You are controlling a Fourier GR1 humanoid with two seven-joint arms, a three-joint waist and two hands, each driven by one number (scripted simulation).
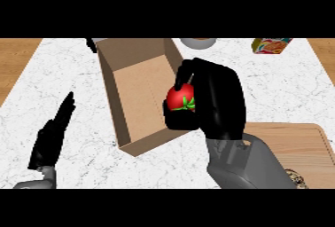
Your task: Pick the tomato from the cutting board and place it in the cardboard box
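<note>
At lower left my left hand (pixel 52 133) rests with fingers straight, holding nothing. The open cardboard box (pixel 138 95) lies at upper centre. Just right of it, at the box's right wall, my right hand (pixel 216 99) curls around the red tomato (pixel 181 98). The wooden cutting board (pixel 301 146) sits at lower right.

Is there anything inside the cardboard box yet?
The visible floor of the cardboard box is bare. The right hand holds the tomato over the right wall, hiding a strip of the inside there.
</note>
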